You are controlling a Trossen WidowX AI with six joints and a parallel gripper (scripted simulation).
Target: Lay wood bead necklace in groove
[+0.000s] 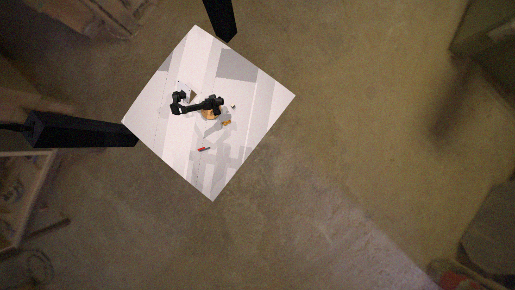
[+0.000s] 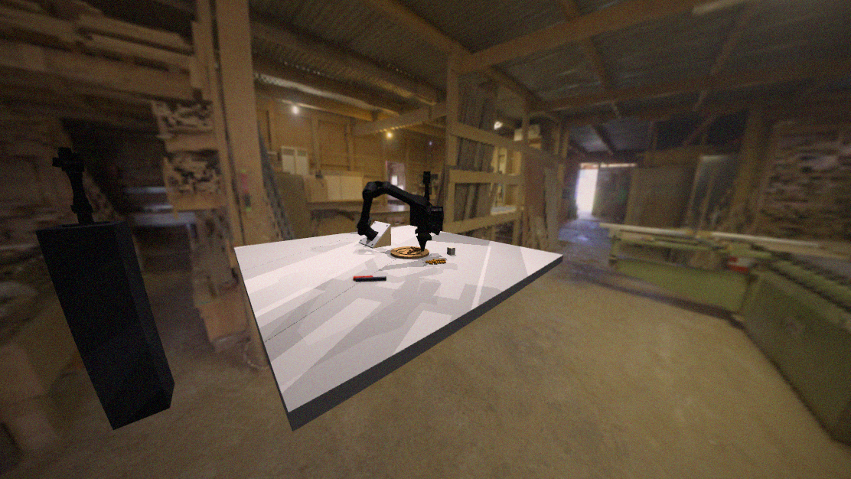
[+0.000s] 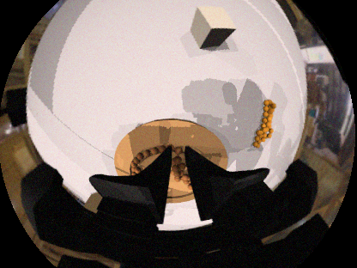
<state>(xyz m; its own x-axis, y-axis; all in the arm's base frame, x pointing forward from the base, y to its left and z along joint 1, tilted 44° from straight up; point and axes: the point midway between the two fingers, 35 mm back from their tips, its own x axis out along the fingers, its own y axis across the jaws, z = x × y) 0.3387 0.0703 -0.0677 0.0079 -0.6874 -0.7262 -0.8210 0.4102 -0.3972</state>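
The round wooden bead board [image 1: 208, 116] [image 2: 397, 255] [image 3: 129, 143] lies on the table. The brown wood bead necklace [image 3: 147, 153] lies on it. In the wrist view, one run of beads curves along the groove's far left arc. Another run bends inward from the top and slants across the middle to the near right, off the groove. The groove's right arc shows no beads. My gripper [image 2: 423, 249] [image 3: 178, 149] is low over the board, slightly open, its fingertips either side of the beads at the bend. The fingers hide some beads and the board's near part.
An orange bead string [image 1: 226, 122] [image 2: 435, 261] [image 3: 265, 122] lies right of the board. A small pale block [image 1: 232, 105] [image 2: 451, 251] [image 3: 211, 21] stands beyond it. A red and dark pen-like object [image 1: 203, 148] [image 2: 369, 278] lies on the table. A white angled panel [image 1: 183, 87] [image 2: 376, 233] stands near the arm's base.
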